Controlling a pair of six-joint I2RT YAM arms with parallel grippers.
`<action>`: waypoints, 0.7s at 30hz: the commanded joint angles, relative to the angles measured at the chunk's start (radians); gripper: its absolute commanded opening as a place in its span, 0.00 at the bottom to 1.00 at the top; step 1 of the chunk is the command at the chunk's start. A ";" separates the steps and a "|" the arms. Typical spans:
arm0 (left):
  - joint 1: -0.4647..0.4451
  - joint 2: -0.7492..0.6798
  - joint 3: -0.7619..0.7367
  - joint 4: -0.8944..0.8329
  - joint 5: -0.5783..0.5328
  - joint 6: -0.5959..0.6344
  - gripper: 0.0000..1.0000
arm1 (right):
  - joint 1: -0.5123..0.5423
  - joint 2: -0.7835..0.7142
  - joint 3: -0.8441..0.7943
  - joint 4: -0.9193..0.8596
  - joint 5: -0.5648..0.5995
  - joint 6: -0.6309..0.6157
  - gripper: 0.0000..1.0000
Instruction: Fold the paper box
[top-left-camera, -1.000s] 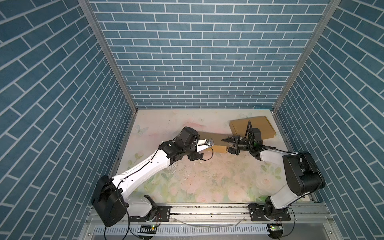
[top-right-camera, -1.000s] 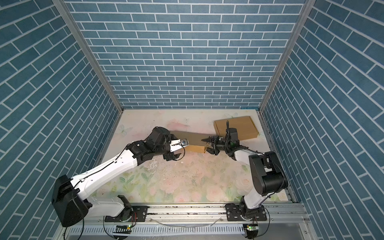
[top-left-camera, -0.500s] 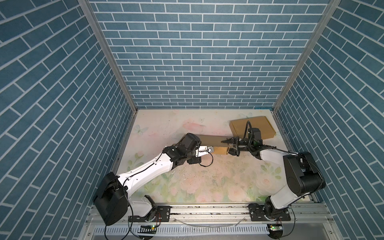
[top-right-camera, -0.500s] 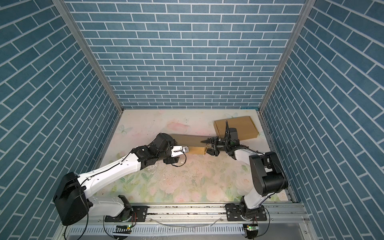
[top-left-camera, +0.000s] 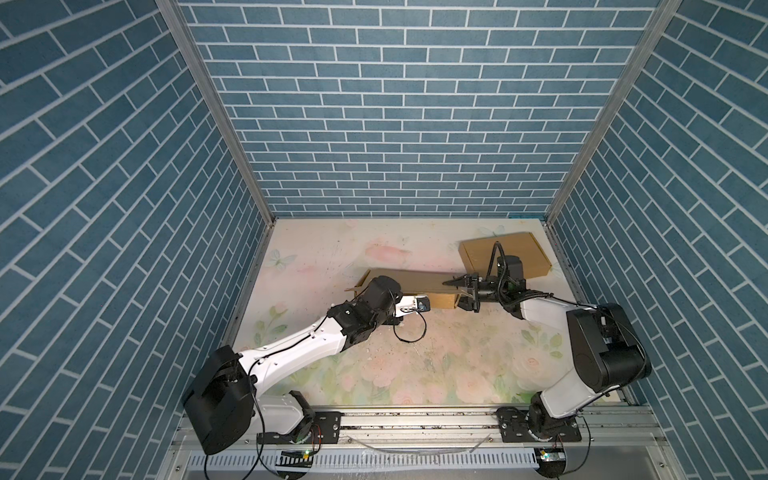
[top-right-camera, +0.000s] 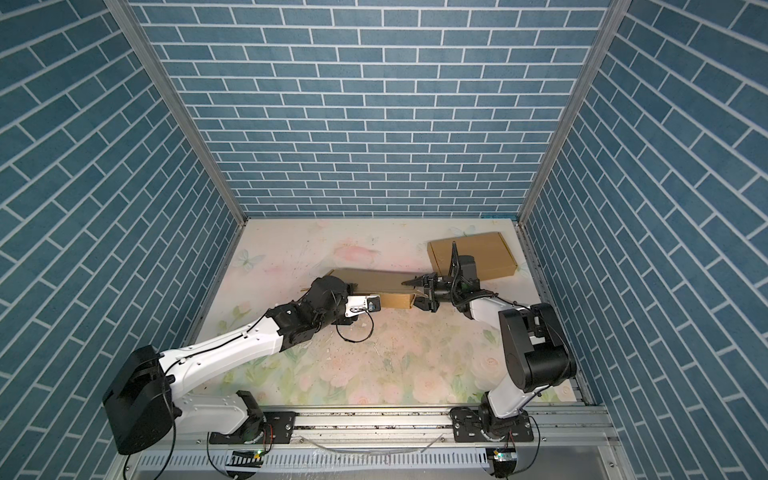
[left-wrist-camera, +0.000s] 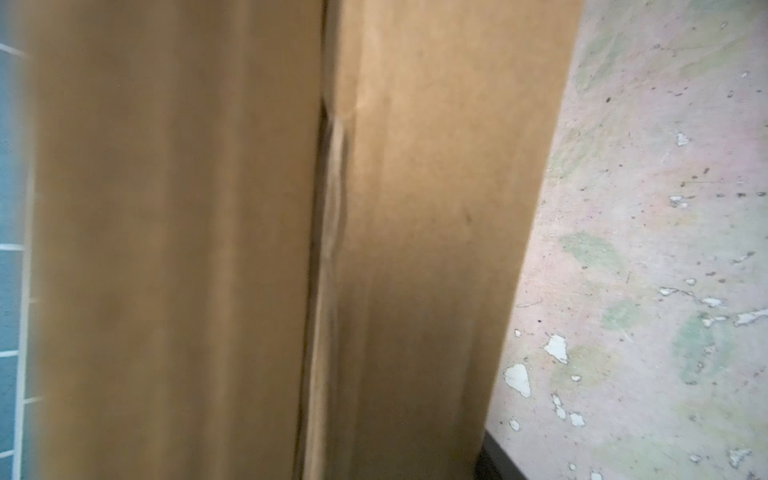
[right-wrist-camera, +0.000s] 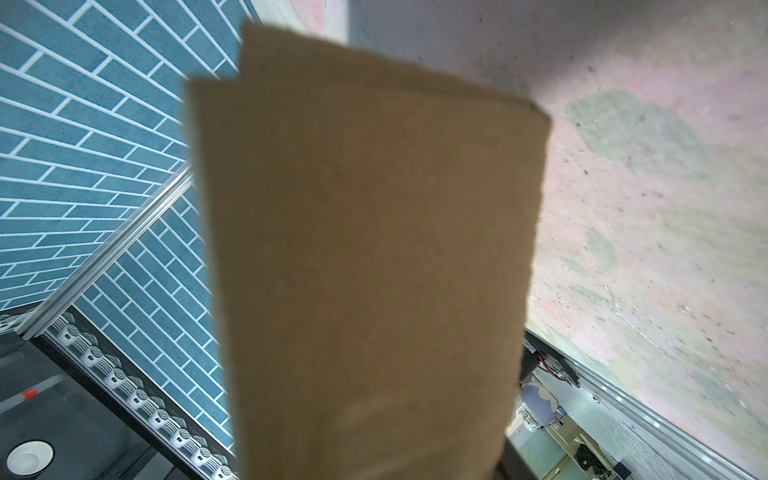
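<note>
There are two boxes: the box (top-left-camera: 415, 280) is held up over the middle of the table, and a second box (top-left-camera: 528, 257) is near the back right corner. The right gripper (top-left-camera: 459, 293) is clamped on the box's right end. The left gripper (top-left-camera: 411, 307) is close at its front side. Its jaws are hidden, so I cannot tell their state.

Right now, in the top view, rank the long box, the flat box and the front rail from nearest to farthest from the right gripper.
1. Long box: in the middle, its right end in the right gripper.
2. Flat box: just behind the gripper, in the back right corner.
3. Front rail: farthest, along the near edge.
</note>
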 joint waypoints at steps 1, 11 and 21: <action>-0.009 -0.021 -0.001 -0.007 -0.002 0.005 0.56 | -0.002 -0.034 -0.002 0.058 -0.057 0.066 0.48; -0.006 -0.001 0.074 -0.201 -0.009 -0.114 0.53 | -0.096 -0.110 -0.072 0.108 -0.056 0.079 0.67; 0.071 0.098 0.266 -0.584 0.177 -0.219 0.51 | -0.228 -0.318 0.150 -0.773 0.163 -0.791 0.68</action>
